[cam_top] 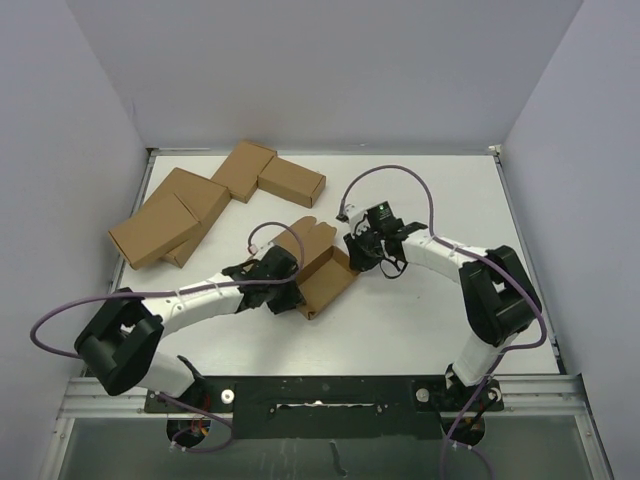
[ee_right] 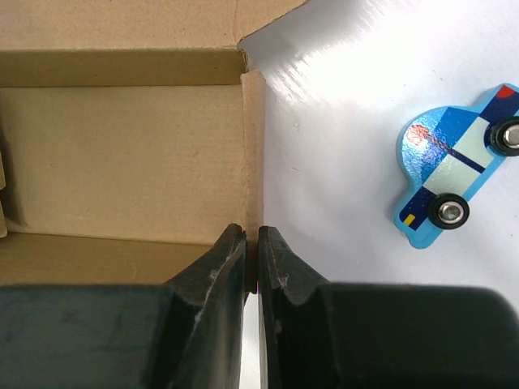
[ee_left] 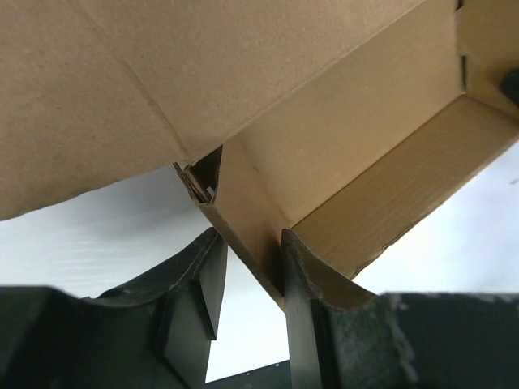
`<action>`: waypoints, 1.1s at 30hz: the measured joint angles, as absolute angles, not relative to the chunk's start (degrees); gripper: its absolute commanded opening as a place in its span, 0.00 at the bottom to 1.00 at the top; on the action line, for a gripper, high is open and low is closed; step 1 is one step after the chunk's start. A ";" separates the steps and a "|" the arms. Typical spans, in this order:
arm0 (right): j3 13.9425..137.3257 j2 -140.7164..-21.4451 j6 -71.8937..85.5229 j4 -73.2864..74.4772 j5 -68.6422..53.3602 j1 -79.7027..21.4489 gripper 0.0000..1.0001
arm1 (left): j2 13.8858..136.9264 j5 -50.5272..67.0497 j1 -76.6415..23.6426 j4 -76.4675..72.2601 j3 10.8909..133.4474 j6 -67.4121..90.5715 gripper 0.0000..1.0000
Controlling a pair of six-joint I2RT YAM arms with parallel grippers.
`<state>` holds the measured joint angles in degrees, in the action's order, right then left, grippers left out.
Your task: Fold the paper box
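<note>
The paper box (cam_top: pixel 327 272) is an open brown carton at the table's middle, its lid flap (cam_top: pixel 305 236) raised at the back. My left gripper (cam_top: pixel 284 286) is at its left end; in the left wrist view (ee_left: pixel 251 239) the jaws are open astride a corner wall of the box (ee_left: pixel 349 154), with the right finger against the wall and the left finger apart from it. My right gripper (cam_top: pixel 358 256) is at the box's right end; in the right wrist view (ee_right: pixel 251 232) it is shut on the thin side wall of the box (ee_right: pixel 122 154).
Four brown cartons (cam_top: pixel 215 195) lie clustered at the back left. A blue toy police car (ee_right: pixel 458 166) lies on the white table just right of the box, near my right gripper. Grey walls enclose the table.
</note>
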<state>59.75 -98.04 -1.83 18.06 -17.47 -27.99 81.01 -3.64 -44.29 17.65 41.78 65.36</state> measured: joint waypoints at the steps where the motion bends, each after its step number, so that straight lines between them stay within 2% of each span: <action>1: 59.77 -98.02 -2.13 18.00 -16.82 -28.51 0.00 | 81.60 -4.40 -44.80 19.20 42.59 65.56 0.28; 6: 59.77 -97.93 -2.63 17.32 -13.69 -30.76 0.00 | 84.36 -6.79 -46.44 24.01 45.30 66.76 0.22; 9: 59.77 -97.65 -2.83 17.26 -11.38 -32.01 0.00 | 85.17 -7.14 -46.46 25.15 46.22 67.55 0.00; 20: 59.77 -94.83 -5.21 18.44 -3.44 -36.71 0.01 | 87.20 -8.27 -46.37 28.60 48.60 68.69 0.00; 23: 59.77 -93.71 -5.43 18.79 -3.22 -37.08 0.11 | 87.07 -8.58 -46.19 28.71 48.60 68.36 0.00; 27: 59.79 -92.27 -5.67 19.88 -5.10 -37.17 0.35 | 86.72 -9.45 -45.39 28.84 48.60 65.82 0.00; 33: 60.77 -90.91 -6.46 21.96 -12.86 -36.12 0.54 | 85.95 -10.33 -43.64 29.39 48.62 60.62 0.00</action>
<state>60.77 -90.91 -6.46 21.96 -12.86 -36.12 85.95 -10.33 -43.64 29.39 48.62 60.62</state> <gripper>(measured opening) 0.462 0.040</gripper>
